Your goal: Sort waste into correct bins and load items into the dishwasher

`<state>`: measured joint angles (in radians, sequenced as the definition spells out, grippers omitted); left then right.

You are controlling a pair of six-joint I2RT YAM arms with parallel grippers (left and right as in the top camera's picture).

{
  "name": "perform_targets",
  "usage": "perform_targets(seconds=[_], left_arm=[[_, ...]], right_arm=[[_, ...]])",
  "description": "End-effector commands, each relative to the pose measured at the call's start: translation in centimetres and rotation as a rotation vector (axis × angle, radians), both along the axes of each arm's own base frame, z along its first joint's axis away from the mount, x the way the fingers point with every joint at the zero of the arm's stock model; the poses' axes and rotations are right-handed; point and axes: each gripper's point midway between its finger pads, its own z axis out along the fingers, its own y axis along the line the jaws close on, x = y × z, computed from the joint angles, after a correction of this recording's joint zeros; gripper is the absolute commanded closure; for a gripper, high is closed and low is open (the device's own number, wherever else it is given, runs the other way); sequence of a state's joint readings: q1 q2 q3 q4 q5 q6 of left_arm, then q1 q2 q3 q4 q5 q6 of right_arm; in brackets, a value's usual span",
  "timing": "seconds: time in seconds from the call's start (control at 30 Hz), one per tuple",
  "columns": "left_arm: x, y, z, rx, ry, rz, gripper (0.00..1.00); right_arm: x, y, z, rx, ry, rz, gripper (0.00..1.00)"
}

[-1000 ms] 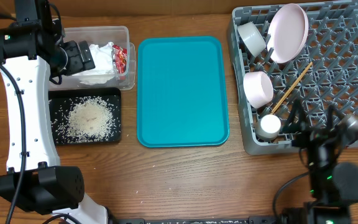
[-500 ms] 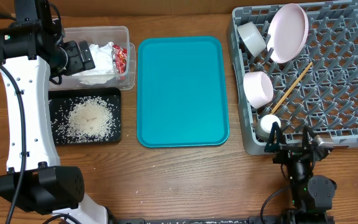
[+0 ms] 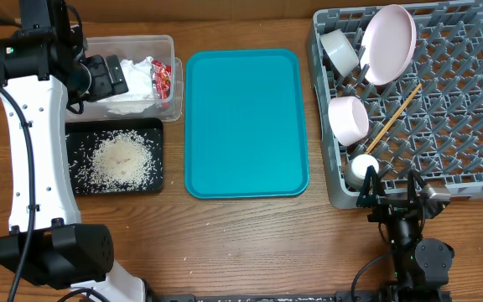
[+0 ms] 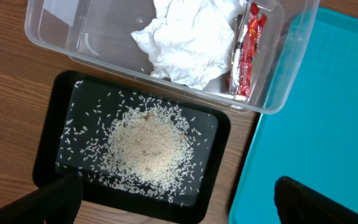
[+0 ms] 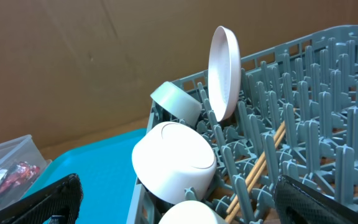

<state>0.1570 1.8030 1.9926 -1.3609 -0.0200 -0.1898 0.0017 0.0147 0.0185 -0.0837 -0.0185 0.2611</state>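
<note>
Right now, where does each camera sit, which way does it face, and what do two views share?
Overhead: above the wooden table, looking down; left arm, right arm show.
Left wrist: over the clear rectangular plastic tub and flat black tray of rice, facing down; left fingers at bottom corners.
Right wrist: low beside the grey plastic dish rack, looking across it; right fingers at bottom.
Shared: overhead and left wrist both show tub and tray.

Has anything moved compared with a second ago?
The right gripper came down at the dish rack's near edge, mostly in the first half second. It now sits open and empty just outside the rack, beside the white cup. The left gripper over the clear tub, the dishes and the waste stayed put.
</note>
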Motion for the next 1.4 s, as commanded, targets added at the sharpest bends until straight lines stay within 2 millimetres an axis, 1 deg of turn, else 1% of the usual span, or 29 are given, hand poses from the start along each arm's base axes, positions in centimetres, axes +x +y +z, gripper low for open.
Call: perform_targets(seconds=[0.0,0.37,0.4,0.5,0.57,0.63,0.73,0.77,0.8,0.83,0.9,0.93,1.0,1.13,1.2,1.23,1.3,1.37], left_arm=[[0.3,0.1,0.3,-0.001,-0.011,0.019,0.0],[0.3,0.1,0.3,0.0,-0.011,0.019,0.0],[0.2,0.1,0.6,0.001,-0.02,0.019,0.0],[-0.8,-0.2,3.1,0.01,-0.085,0.015,0.0],[-1.8,-0.5,5.1,0.019,-0.135,0.012,0.0],[-3.5,-0.7,6.9,0.028,-0.17,0.008,0.0],[-6.5,-0.7,8.3,0.072,-0.196,-0.009,0.0],[-7.3,-0.8,8.4,0.074,-0.202,-0.009,0.0],[-8.6,-0.8,8.4,0.084,-0.205,-0.004,0.0],[-9.6,-0.4,8.4,0.111,-0.216,0.015,0.0],[-11.0,0.0,8.5,0.151,-0.264,0.031,0.0],[-11.5,-0.1,8.5,0.163,-0.316,0.024,0.0],[-12.0,-0.3,8.5,0.172,-0.421,0.028,0.0],[-11.8,-1.6,8.9,0.162,-0.742,-0.01,0.0],[-12.1,-2.2,8.7,0.162,-0.861,-0.039,0.0],[-12.4,-2.7,8.2,0.158,-0.934,-0.057,0.0],[-12.9,-3.2,7.2,0.156,-1.012,-0.077,0.0],[-13.5,-3.7,5.2,0.158,-1.076,-0.093,0.0]], right_arm=[[0.0,0.0,-0.2,0.0,-0.003,0.0,0.0],[0.0,0.0,-0.2,0.0,-0.003,0.0,0.0],[0.0,0.0,-0.2,0.0,-0.003,0.0,0.0],[0.0,0.0,-0.2,0.0,-0.003,0.0,0.0],[0.0,0.0,-0.2,0.0,-0.003,0.0,0.0],[0.0,0.0,-0.2,0.0,-0.003,0.0,0.0],[0.0,0.0,-0.2,0.0,-0.003,0.0,0.0],[0.0,0.0,-0.2,0.0,-0.003,0.0,0.0],[0.0,0.0,-0.2,0.0,-0.003,0.0,0.0],[0.0,0.0,-0.2,0.0,-0.003,0.0,0.0],[0.0,0.0,-0.2,0.0,-0.003,0.0,0.0],[0.0,0.0,-0.2,0.0,-0.003,0.0,0.0],[0.0,0.0,-0.2,0.0,-0.003,0.0,0.0],[0.0,0.0,-0.2,0.0,-0.003,0.0,0.0],[0.0,0.0,-0.2,0.0,-0.003,0.0,0.0],[0.0,0.0,-0.2,0.0,-0.003,0.0,0.0],[0.0,0.0,-0.2,0.0,-0.003,0.0,0.0],[0.0,0.0,-0.2,0.0,-0.003,0.0,0.0]])
